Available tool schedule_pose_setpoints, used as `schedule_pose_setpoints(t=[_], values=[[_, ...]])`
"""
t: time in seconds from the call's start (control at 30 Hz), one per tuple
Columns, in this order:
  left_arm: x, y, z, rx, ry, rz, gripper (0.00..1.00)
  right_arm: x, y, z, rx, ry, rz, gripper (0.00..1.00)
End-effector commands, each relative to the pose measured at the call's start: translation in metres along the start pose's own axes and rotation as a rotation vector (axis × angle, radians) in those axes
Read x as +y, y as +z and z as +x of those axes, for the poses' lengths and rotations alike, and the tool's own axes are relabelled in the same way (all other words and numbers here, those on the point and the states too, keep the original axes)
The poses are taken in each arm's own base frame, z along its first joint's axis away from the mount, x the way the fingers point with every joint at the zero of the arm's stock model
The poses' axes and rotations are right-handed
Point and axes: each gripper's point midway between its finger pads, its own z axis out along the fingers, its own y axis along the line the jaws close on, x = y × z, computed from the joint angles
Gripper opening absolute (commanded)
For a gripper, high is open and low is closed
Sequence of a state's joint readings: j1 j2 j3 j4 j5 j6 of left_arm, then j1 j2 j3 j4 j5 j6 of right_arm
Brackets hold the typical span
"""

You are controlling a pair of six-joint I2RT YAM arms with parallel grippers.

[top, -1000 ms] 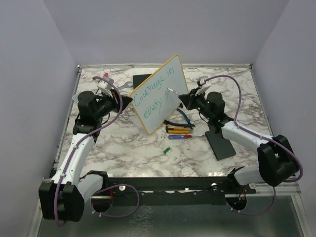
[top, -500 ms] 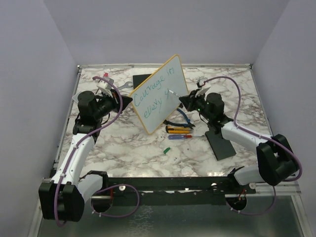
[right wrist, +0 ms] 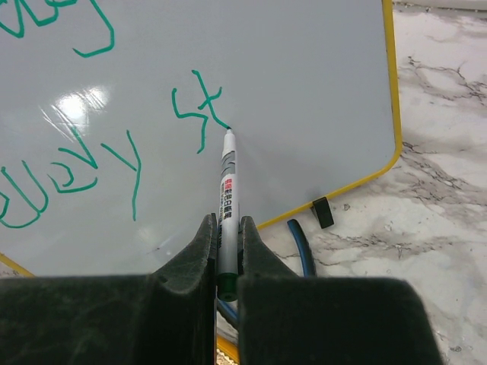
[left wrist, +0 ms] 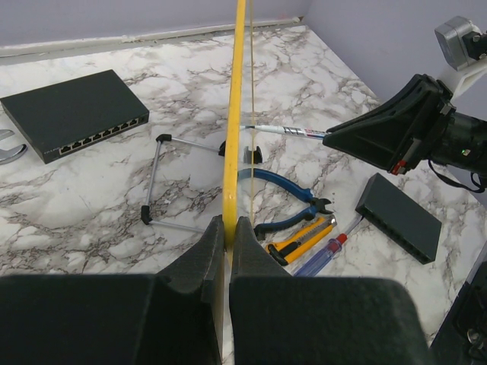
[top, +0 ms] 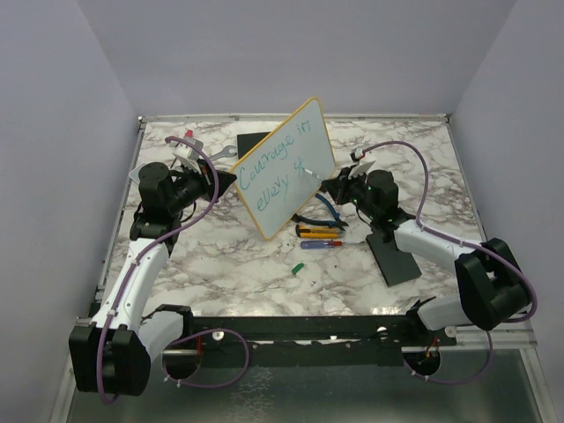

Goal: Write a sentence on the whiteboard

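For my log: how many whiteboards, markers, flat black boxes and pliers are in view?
whiteboard: 1
marker: 1
flat black boxes: 2, one at the back, one on the right
pliers: 1
Total: 5

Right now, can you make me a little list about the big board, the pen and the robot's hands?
Board: large flat white whiteboard with a thin yellow rim, held upright
Left side: left gripper shut on the whiteboard's yellow rim
Right side: right gripper shut on a slim white marker
Pen tip: on the whiteboard, at the end of "st"
Words: teal cursive handwriting, "Courage in" over "every st"
Nearby: blue-handled pliers on the marble table
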State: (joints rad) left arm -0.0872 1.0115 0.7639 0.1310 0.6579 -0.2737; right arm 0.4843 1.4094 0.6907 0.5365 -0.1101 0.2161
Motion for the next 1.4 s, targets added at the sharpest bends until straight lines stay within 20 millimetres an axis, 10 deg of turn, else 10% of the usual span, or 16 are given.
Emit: schedule_pose_setpoints(t=[0.0,0.47,1.37], values=[[-0.007,-0.002,-0.003,-0.012,0.03,0.024,0.0,-0.013,0.002,0.015,0.042,0.0,0.065,0.01],[-0.007,-0.002,-0.003,-0.011,0.03,0.024,0.0,-0.009,0.0,-0.04,-0.078,-0.037,0.076,0.0],[-0.007,-0.001,-0.002,-0.008,0.03,0.026,0.0,-0.027,0.014,-0.031,-0.055,-0.066,0.155,0.01]])
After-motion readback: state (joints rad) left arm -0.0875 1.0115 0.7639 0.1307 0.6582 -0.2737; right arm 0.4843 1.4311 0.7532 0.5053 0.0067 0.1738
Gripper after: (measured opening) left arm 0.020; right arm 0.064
